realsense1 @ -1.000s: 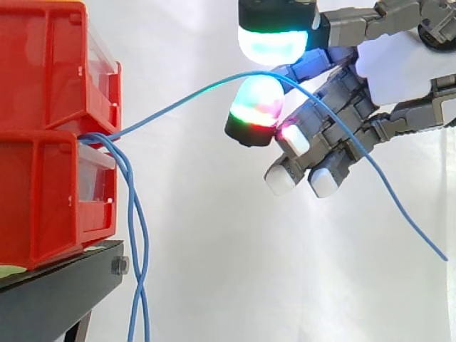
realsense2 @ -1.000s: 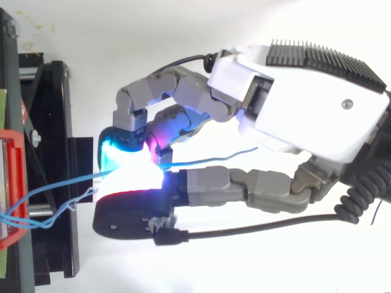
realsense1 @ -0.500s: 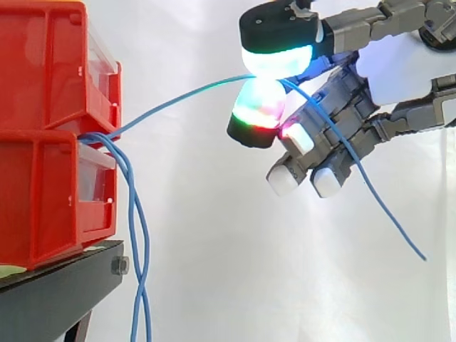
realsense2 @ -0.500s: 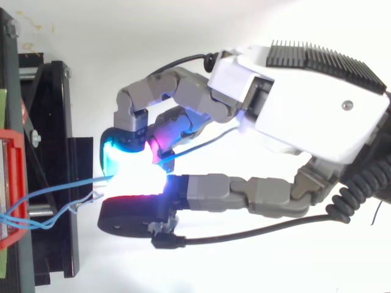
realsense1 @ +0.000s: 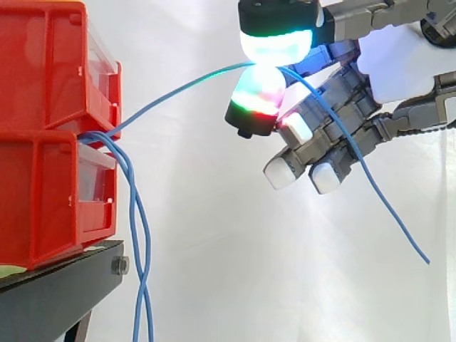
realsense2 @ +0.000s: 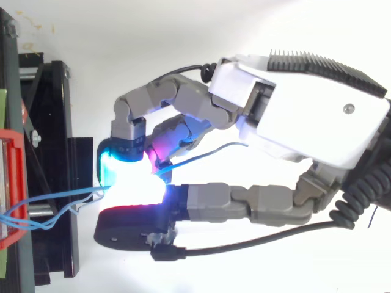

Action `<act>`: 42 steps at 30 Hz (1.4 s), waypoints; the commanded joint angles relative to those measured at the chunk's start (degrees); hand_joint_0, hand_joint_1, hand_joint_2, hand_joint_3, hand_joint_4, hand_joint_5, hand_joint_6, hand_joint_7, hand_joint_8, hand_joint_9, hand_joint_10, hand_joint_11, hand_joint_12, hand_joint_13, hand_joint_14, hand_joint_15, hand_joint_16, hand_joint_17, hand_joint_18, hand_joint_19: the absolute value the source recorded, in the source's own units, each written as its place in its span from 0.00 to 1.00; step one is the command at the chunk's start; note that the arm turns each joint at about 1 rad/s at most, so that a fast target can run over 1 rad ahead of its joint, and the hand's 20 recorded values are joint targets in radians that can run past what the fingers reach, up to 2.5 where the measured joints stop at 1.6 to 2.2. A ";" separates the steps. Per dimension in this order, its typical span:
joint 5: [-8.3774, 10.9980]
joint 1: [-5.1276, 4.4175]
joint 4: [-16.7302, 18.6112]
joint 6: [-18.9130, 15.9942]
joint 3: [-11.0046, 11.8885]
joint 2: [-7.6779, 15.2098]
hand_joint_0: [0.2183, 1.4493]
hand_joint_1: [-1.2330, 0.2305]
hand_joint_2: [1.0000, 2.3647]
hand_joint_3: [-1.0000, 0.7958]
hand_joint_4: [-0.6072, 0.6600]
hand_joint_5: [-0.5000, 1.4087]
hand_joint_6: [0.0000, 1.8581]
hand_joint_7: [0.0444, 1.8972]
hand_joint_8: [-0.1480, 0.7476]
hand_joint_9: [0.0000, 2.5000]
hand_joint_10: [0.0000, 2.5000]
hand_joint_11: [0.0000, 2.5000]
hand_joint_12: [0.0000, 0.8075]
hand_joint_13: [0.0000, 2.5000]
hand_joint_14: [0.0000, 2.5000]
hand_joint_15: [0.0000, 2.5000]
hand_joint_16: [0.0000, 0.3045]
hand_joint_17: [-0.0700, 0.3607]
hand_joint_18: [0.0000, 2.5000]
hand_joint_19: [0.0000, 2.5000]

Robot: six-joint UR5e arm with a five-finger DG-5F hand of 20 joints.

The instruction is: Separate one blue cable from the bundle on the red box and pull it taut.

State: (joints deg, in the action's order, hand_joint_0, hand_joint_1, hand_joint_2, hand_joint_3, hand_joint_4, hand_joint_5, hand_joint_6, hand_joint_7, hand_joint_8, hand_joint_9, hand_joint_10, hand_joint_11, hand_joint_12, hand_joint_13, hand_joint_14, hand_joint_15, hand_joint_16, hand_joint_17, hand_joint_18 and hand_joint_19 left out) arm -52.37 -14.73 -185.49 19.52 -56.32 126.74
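Pinching one blue cable (realsense1: pixel 164 100) between two glowing pads, the hand (realsense1: pixel 399 64) is hovering well to the right of the red bins (realsense1: pixel 43 64), about level with the upper one. Its upper pad (realsense1: pixel 274 43) is shining cyan and green and its lower pad (realsense1: pixel 258 92) green and red, and the two are pressing together on the strand. The other fingers are curling beneath the pinch, their tips glowing white and gripping nothing.

At the far left, the red bins are sitting stacked one on the other, with a black stand (realsense1: pixel 57 292) lying directly under them. The bundle (realsense1: pixel 140 242) is coming out at the seam between the two bins, on their right face. From there it is dropping down past the lower bin and the stand's edge, its strands crossing each other as they are hanging.

The separated cable is leaving that same seam and climbing up and to the right, away from the bins. It is running clear of the bundle in a shallow arc rather than a dead-straight line, against the white curtain (realsense1: pixel 214 249). In the top view it is likewise stretching from the bins' side across to the lit pads.

Beyond the pinch, farthest from the bins, the cable's loose end (realsense1: pixel 410 236) is sloping down and right, passing in front of the curled fingers and dangling free.
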 commanded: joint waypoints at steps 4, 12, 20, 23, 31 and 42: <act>-0.19 -0.03 0.04 -3.26 -0.01 0.00 0.35 0.30 0.01 0.60 0.41 0.19 0.50 0.67 0.58 0.40 0.00 0.36 0.54 0.34 0.00 0.17 0.17 0.44 0.37 0.19; -0.81 -0.39 2.42 -8.36 -4.76 0.00 0.36 0.30 0.01 0.61 0.39 0.19 0.50 0.75 0.58 0.41 0.01 0.36 0.53 0.34 0.00 0.17 0.17 0.43 0.37 0.19; -2.12 -0.39 5.49 -13.72 -7.57 0.00 0.36 0.31 0.00 0.60 0.39 0.19 0.51 0.74 0.59 0.41 0.00 0.35 0.54 0.34 0.01 0.17 0.17 0.44 0.36 0.19; -2.48 -0.39 6.90 -14.51 -9.33 0.00 0.36 0.31 0.00 0.61 0.39 0.19 0.51 0.73 0.59 0.41 0.00 0.35 0.54 0.34 0.00 0.17 0.17 0.44 0.36 0.19; -3.27 -0.47 11.82 -15.22 -11.44 0.00 0.36 0.31 0.00 0.61 0.39 0.19 0.51 0.73 0.60 0.41 0.00 0.35 0.55 0.34 0.00 0.17 0.18 0.44 0.36 0.19; -3.27 -0.56 11.91 -14.95 -11.35 0.00 0.35 0.31 0.03 0.60 0.40 0.19 0.50 0.73 0.60 0.42 0.00 0.35 0.55 0.34 0.00 0.17 0.18 0.45 0.36 0.19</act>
State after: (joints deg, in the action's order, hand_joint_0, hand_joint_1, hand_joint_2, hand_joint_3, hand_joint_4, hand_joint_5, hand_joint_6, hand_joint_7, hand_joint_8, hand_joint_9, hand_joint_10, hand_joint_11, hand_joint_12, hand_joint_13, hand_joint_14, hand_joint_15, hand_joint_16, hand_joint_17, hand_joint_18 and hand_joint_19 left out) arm -55.71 -15.27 -173.54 4.44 -67.70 126.74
